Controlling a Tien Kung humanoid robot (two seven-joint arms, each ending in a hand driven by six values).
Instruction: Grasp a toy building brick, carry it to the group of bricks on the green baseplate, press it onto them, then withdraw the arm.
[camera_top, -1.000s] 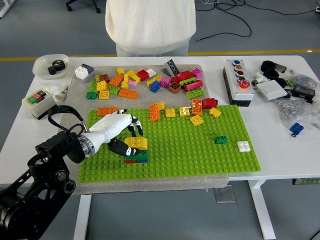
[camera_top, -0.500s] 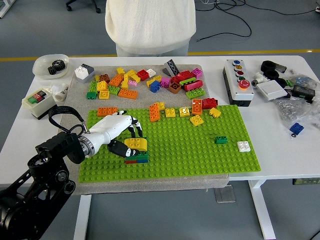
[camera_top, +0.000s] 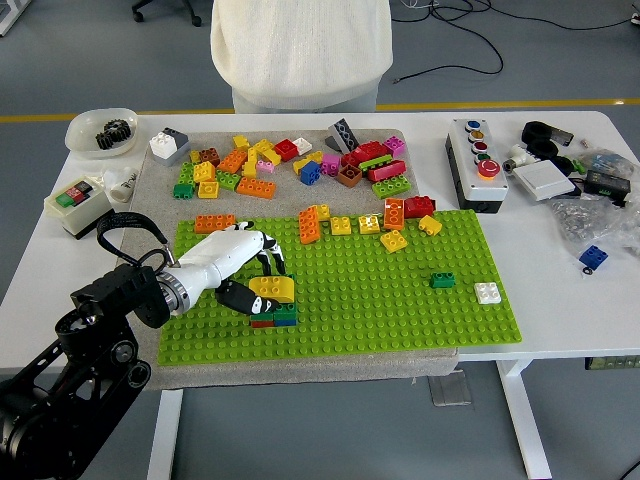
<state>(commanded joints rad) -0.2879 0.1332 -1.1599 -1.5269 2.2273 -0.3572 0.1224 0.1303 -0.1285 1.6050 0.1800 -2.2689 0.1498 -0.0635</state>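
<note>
On the green baseplate (camera_top: 400, 310), near its left front, a rounded yellow brick (camera_top: 281, 290) rests on a low stack of red and green bricks (camera_top: 273, 318). My left hand (camera_top: 262, 283) is shut on the yellow brick: the dark thumb is at its left and the fingers curl over its far side. The white forearm runs back to the lower left. A row of orange, yellow and red bricks (camera_top: 370, 222) lines the plate's far edge. Several loose bricks (camera_top: 300, 160) lie on the grey mat beyond. My right arm is out of view.
A small green brick (camera_top: 443, 280) and a white brick (camera_top: 488, 292) sit on the plate's right side. A person in a white top (camera_top: 300, 50) stands at the far side. Button boxes (camera_top: 477, 165) (camera_top: 75, 203), a bowl of gears (camera_top: 102, 132) and cluttered parts (camera_top: 590, 190) flank the mat.
My left hand and the yellow brick have edged very slightly down and to the right, onto the stack. Nothing else has moved.
</note>
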